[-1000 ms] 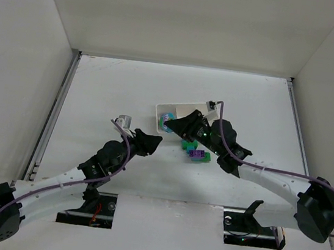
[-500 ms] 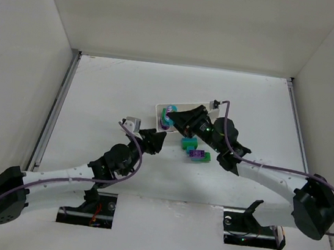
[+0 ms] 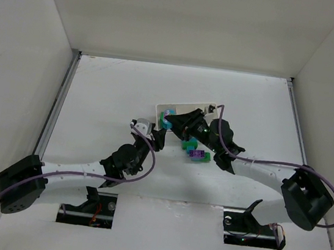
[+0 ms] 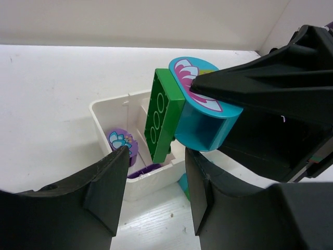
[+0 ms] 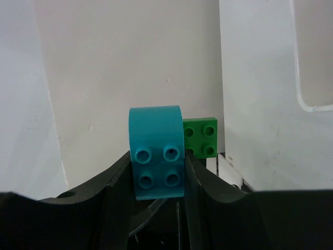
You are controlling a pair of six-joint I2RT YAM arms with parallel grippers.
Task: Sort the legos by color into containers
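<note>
My right gripper (image 3: pixel 170 123) is shut on a teal lego (image 5: pixel 157 156) with a rounded, flower-printed face (image 4: pixel 205 112). A green lego (image 4: pixel 162 122) is stuck to its side, also seen in the right wrist view (image 5: pixel 200 136). The pair hangs over the left end of the white tray (image 3: pixel 184 107). A purple flower lego (image 4: pixel 122 143) lies in the left compartment of the tray (image 4: pixel 104 114). My left gripper (image 3: pixel 156 137) is open and empty just in front of the tray's near left corner (image 4: pixel 156 182).
Two loose lego clusters lie on the table just in front of the tray: a green and teal one (image 3: pixel 189 144) and a purple and green one (image 3: pixel 198 156). The right arm covers most of the tray. White walls enclose the table.
My left gripper has turned but stayed close to the tray's near corner. My right gripper has stayed over the tray's left end with the teal lego, shifting only slightly.
</note>
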